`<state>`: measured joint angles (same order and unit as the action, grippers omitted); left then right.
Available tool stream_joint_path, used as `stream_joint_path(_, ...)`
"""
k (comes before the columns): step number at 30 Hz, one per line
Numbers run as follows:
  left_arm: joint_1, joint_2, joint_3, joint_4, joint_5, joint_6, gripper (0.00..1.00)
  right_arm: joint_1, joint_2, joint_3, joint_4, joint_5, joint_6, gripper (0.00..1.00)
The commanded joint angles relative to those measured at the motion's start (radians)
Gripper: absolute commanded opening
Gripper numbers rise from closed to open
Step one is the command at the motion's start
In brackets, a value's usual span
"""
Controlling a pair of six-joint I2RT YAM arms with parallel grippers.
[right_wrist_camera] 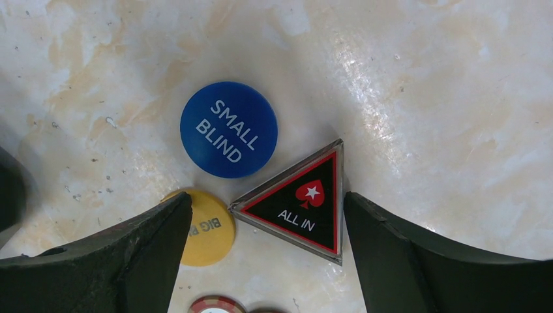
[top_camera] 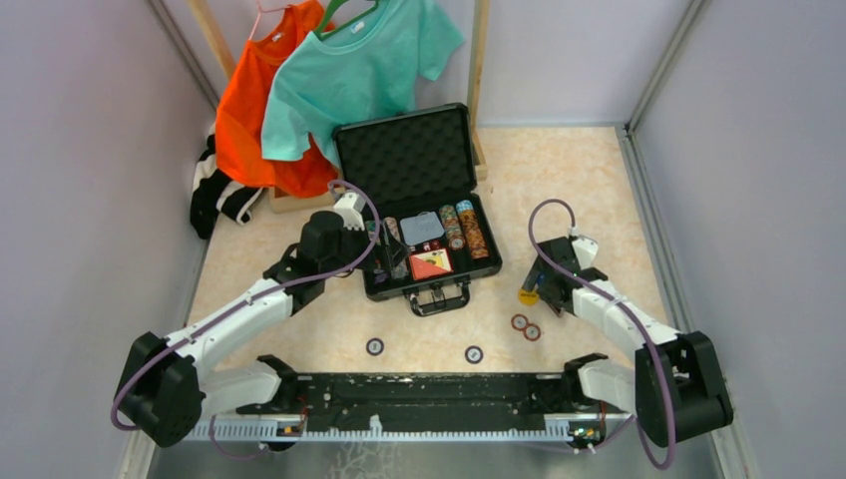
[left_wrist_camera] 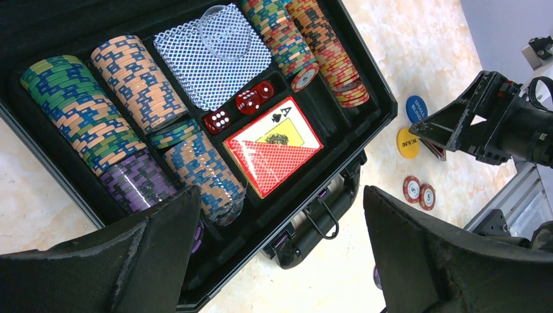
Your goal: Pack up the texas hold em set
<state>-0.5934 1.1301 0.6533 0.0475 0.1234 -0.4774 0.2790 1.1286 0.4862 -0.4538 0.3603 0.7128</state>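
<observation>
Well, you are most of the way through, by the look of it: the black hard briefcase (top_camera: 404, 155) with the foam-lined lid stands open at the middle of the table (top_camera: 599, 180), and its tray already holds rows of multicoloured poker chips (left_wrist_camera: 78, 111), three red dice (left_wrist_camera: 244, 104), a red-orange card box (left_wrist_camera: 274, 147) and a blue-backed deck (left_wrist_camera: 195, 72) with a clear round disc (left_wrist_camera: 225, 32) on top. What is left lies loose on the table to the case's right: a round blue SMALL BLIND button (right_wrist_camera: 228, 129), a round yellow BIG BLIND button (right_wrist_camera: 209, 228) just beside it, a black-and-red triangular ALL IN marker (right_wrist_camera: 300, 205), and two red-and-white chips (top_camera: 526, 326) nearer the arm bases. Two more dark chips (top_camera: 374, 346) sit well apart near the front edge. Your right gripper (right_wrist_camera: 267, 254) hangs over that cluster with its fingers spread wide, the triangle lying between them, pinching nothing. Your left gripper (left_wrist_camera: 280, 261) hovers over the case's left end, fingers also spread and empty. Once the loose pieces are in, the lid has yet to be shut.
</observation>
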Motion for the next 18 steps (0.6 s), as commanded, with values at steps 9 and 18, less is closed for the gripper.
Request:
stream_joint_path(9, -0.005, 0.0, -0.006, 0.036, 0.016, 0.008, 0.99, 0.022, -0.049, 0.0, -0.045, -0.052, -0.035, 0.85)
stream_joint_path(18, -0.005, -0.001, -0.008, 0.039, 0.022, 0.006, 0.99, 0.033, -0.069, -0.01, -0.054, -0.037, -0.043, 0.74)
